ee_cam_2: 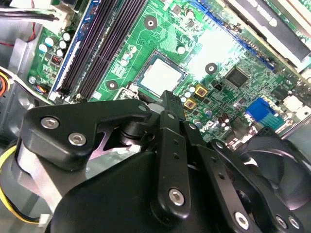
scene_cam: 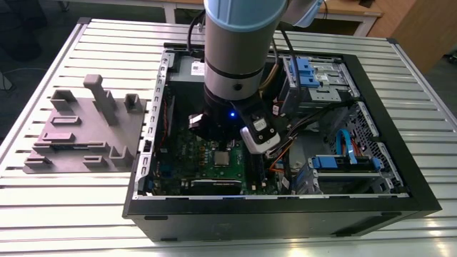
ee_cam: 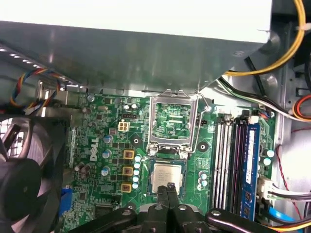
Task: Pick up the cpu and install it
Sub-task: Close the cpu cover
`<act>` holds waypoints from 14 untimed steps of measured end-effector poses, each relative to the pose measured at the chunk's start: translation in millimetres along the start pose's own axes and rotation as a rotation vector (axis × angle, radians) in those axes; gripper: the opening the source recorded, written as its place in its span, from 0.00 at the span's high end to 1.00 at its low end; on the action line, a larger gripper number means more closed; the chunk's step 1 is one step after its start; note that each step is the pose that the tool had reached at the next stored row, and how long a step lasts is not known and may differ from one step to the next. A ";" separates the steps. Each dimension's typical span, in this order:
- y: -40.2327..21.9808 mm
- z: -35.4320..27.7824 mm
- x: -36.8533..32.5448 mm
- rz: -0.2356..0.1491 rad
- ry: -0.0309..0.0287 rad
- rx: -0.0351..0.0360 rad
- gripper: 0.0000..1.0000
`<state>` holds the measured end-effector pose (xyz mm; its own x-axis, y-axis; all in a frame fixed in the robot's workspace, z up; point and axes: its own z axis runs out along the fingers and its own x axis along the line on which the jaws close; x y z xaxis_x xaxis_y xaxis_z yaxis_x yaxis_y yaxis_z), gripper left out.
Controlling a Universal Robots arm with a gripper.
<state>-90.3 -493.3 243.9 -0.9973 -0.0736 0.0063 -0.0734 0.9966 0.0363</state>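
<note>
Cpu [ee_cam: 167,175] lies flat in the motherboard socket [ee_cam: 168,145], retention frame raised open behind it. Pincer [ee_cam: 169,187] sits with fingertips together right over the chip; placement looks done, so lifting clear without touching it matters now

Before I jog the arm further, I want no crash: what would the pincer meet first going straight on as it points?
Most likely the cpu lying in its socket on the motherboard; the pincer tips sit right over its edge. Depth is unclear.
</note>
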 end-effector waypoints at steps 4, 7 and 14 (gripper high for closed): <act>0.4 0.0 -0.1 -0.040 0.0015 0.0003 0.90; 0.5 0.0 0.0 -0.062 0.0023 0.0005 0.90; 0.6 0.1 -0.1 -0.122 0.0044 0.0008 0.90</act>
<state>-90.3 -492.6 243.9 -0.9808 -0.1950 0.0063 -0.1946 0.9802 0.0363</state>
